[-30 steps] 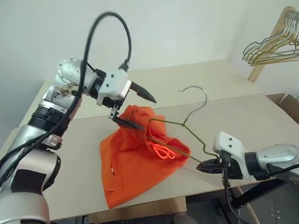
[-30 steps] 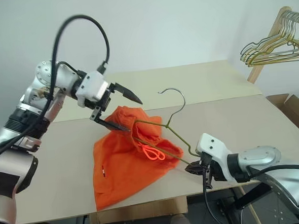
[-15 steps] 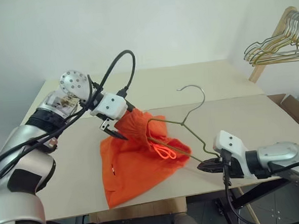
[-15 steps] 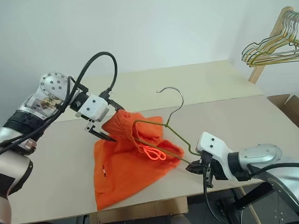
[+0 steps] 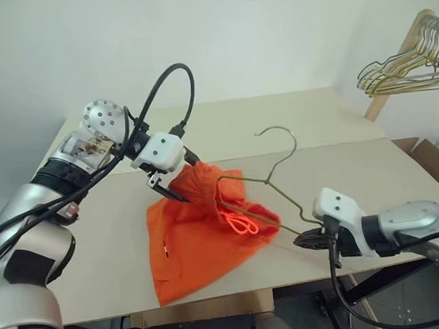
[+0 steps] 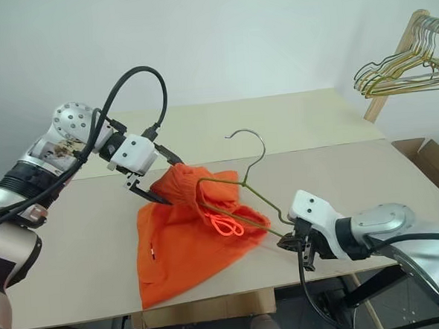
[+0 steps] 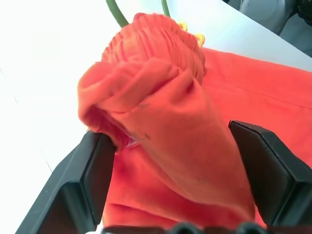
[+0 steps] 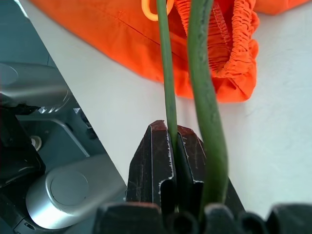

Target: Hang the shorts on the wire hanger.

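The right gripper [image 6: 290,243], clamped shut on a corner of the thin olive-grey wire hanger [image 6: 236,192] at the desk's [image 6: 316,166] near edge, should hold steady. The bright orange soft fabric shorts [image 6: 186,233], crumpled mid-desk with the waistband partly threaded, need pulling further along; the left gripper [image 5: 170,180] straddles the bunched waistband, fingers [image 7: 92,173] spread wide and not visibly pinching.
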Motion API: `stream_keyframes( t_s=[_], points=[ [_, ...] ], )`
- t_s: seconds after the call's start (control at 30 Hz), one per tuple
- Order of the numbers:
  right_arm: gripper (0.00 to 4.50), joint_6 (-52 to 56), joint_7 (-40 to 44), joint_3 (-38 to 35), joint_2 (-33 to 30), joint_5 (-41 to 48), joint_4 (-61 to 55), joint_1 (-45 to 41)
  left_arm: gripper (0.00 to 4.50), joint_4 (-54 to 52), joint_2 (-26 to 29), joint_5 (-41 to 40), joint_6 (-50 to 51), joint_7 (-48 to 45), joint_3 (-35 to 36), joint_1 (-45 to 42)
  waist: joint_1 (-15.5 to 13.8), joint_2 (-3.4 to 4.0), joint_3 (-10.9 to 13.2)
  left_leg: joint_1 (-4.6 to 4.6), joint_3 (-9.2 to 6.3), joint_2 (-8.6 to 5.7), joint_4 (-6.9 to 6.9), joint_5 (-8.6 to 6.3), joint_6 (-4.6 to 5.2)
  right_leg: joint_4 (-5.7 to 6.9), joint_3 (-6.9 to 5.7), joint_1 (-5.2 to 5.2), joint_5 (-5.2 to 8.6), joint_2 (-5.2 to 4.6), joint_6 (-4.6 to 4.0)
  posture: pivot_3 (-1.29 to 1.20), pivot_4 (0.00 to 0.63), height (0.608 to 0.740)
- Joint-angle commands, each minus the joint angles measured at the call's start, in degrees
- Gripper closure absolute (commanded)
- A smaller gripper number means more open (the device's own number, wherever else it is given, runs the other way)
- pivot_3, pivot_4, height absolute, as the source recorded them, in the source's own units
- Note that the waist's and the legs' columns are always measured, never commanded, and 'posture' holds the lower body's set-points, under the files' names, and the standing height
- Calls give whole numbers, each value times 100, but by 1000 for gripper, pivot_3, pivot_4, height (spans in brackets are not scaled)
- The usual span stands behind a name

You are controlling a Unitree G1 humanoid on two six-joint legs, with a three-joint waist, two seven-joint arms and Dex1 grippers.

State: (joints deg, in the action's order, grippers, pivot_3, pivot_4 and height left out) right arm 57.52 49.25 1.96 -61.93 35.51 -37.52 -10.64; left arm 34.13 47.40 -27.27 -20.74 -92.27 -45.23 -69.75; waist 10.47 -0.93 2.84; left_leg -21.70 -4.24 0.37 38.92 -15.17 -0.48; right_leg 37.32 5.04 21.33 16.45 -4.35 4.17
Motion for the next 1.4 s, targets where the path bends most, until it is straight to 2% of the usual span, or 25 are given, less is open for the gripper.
stream_keyframes(
  t_s=[0.03,0.13,0.33,0.5,0.67,0.7,0.73,0.87,1.13,1.3,1.4],
  points=[
    [4500,102,-90,-38,-35,-45,-14,-269,622,-135,-95,287,-19,-23,87,26,-10,0,0,0,-1,0,0,0,0,0,-1,0,0,1,0,-229,0,740],
    [4500,172,-103,-62,-44,-27,-47,-360,1151,-106,-196,642,31,-23,142,83,-6,0,0,-1,-1,0,-1,0,0,-2,-2,0,0,2,0,-236,0,740],
    [4500,283,-127,-160,-113,-20,-191,-438,3099,72,-562,1192,65,-23,543,159,8,0,0,-4,0,0,1,0,0,-4,-1,2,0,0,-1,-245,0,740],
    [4500,322,-211,-145,-145,-74,-296,-524,4450,80,-762,1413,157,-23,802,209,24,0,0,-3,0,0,0,0,0,-2,-1,2,0,1,-1,-249,0,740],
    [4500,-45,-374,-180,-117,-385,-385,-511,4482,25,-827,1472,367,-23,1004,336,141,1,0,-3,-1,-2,0,0,0,-2,0,2,0,-3,0,-252,0,740],
    [3944,-85,-416,-181,-96,-459,-372,-502,4500,10,-863,1511,429,-23,1100,375,143,0,0,-4,-2,-2,1,0,0,-1,-1,2,0,-2,-1,-252,0,740],
    [3921,-129,-430,-184,-94,-522,-358,-484,4500,7,-900,1543,483,-23,1190,410,148,1,0,-4,-2,-2,0,0,0,-1,-1,2,0,-2,0,-252,0,740],
    [2807,-180,-419,-479,-143,-558,-271,-272,4500,43,-1040,1698,834,-17,1538,539,148,1,0,-3,-2,-2,0,0,0,0,-1,2,0,-2,0,-260,0,740],
    [23,-152,-626,-1825,74,-567,35,438,4500,77,-1106,1924,1450,89,2039,778,160,1,-1,-4,-3,-4,1,0,0,3,0,1,0,-3,-1,-265,0,740],
    [23,-203,-860,-2789,581,-454,188,594,4500,109,-1137,1997,1762,186,2297,849,171,1,-1,6,-4,-4,0,0,0,19,3,0,0,-1,0,-264,0,740],
    [23,-283,-647,-3807,1148,51,174,925,4500,215,-1189,2036,1910,374,2480,788,160,1,-2,5,-6,-4,1,0,0,22,3,0,1,-1,0,-260,0,740]
  ],
)
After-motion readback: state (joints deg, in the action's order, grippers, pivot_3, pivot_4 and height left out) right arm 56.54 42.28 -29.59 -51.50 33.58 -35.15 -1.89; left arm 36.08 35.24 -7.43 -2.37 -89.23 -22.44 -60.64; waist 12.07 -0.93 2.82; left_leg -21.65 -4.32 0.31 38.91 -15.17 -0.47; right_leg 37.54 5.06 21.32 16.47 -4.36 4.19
